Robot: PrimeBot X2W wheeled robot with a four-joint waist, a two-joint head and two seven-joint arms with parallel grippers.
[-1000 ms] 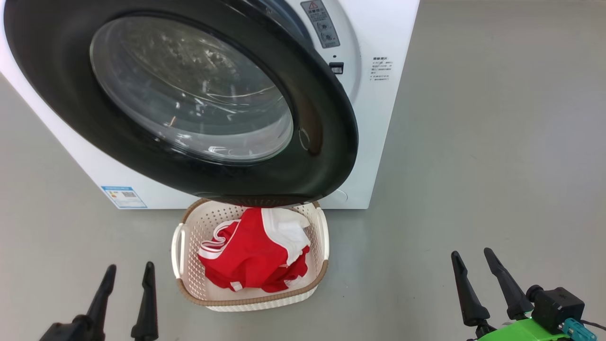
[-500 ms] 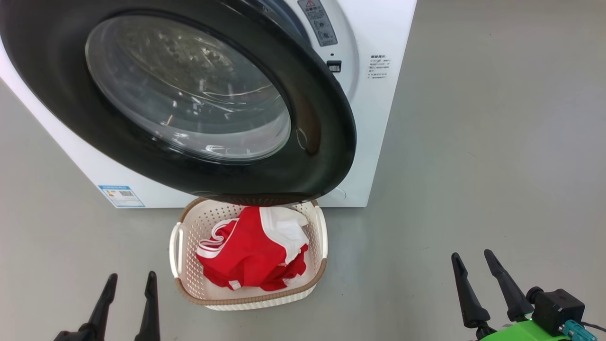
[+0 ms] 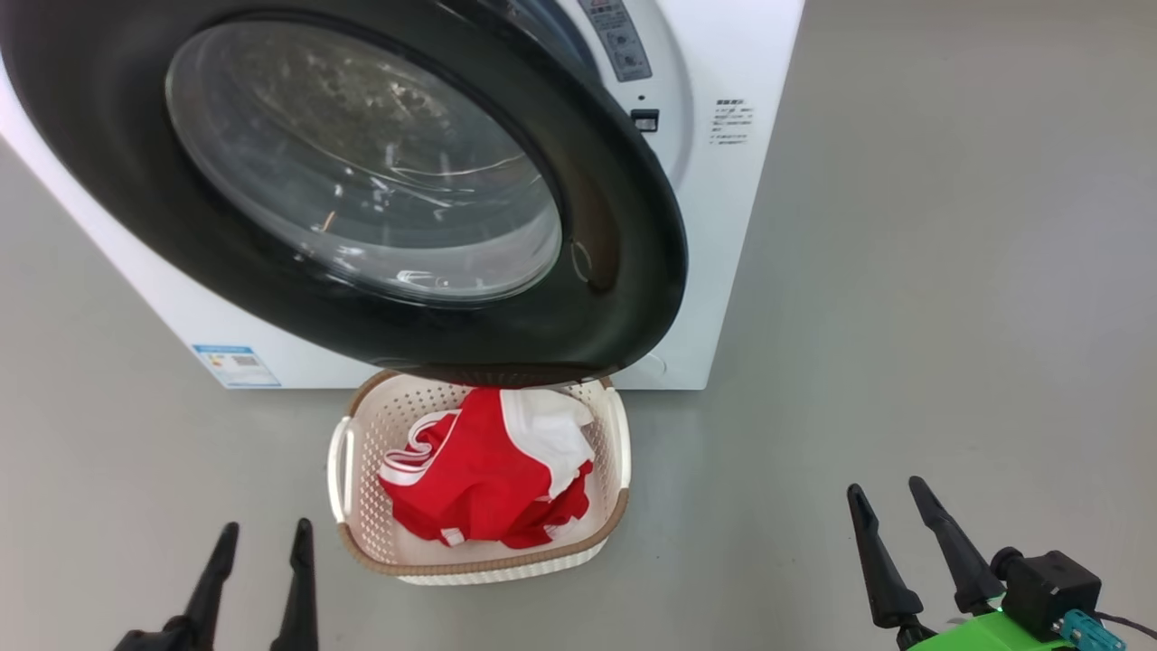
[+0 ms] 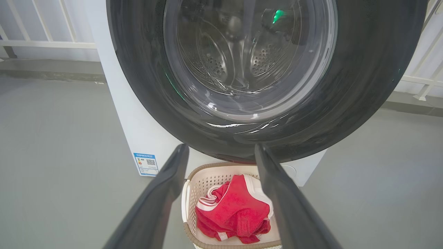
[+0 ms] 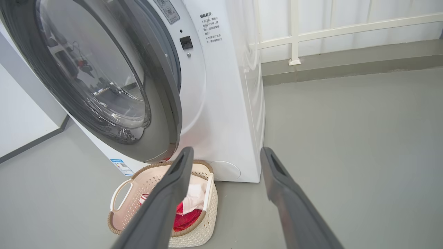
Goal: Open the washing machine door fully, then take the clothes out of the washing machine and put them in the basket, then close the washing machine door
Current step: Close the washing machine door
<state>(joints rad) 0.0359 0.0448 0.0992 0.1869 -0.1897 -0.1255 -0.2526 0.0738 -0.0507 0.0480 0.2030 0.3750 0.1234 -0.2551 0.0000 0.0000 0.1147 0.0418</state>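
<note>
Both jaws gape empty; clothes [image 3: 470,488] lie in basket [image 3: 366,506].

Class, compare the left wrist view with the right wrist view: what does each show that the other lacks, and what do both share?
Left wrist view: the washing machine door face-on, with the perforated drum visible through its glass. Right wrist view: the door's edge standing ajar from the washing machine, plus the latch slot and printed text on its front. Both: the basket holding the red clothes, and the blue label.
</note>
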